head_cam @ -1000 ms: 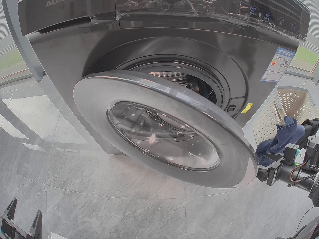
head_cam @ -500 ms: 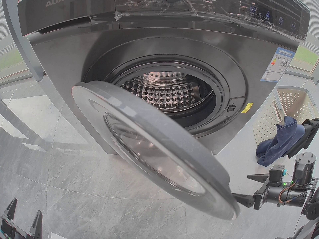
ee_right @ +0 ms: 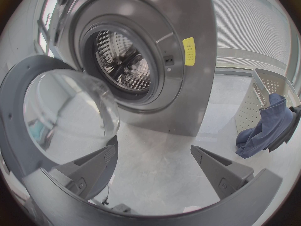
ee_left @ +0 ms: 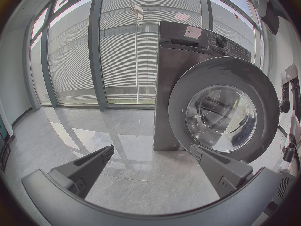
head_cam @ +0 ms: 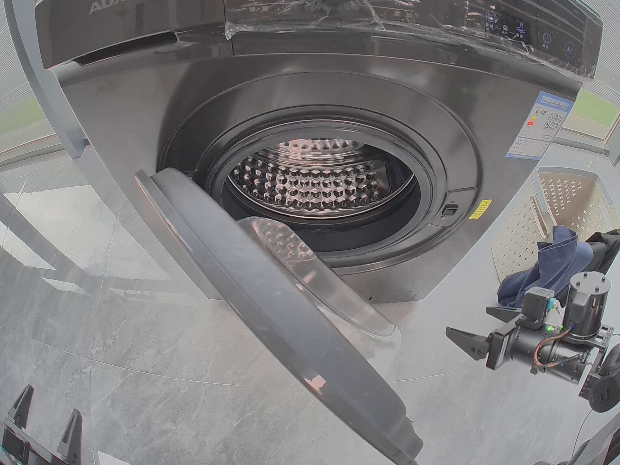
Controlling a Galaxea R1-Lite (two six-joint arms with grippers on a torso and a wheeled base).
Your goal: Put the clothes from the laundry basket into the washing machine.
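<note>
The round glass door (head_cam: pixel 271 318) juts open between our left gripper (head_cam: pixel 46 414) and right gripper (head_cam: pixel 475 327) (jaws spread on both); beyond, dimpled steel drum (head_cam: pixel 313 185), perforated basket (head_cam: pixel 571 201) draped with blue cloth (head_cam: pixel 549 269).

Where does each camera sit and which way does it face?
Head view: on the head, looking down at the washing machine and open door; left gripper, right gripper at lower corners.
Left wrist view: left wrist, facing the door's outer side; own open fingers.
Right wrist view: right wrist, facing drum and laundry basket; own open fingers.
Shared: all show the door.
</note>
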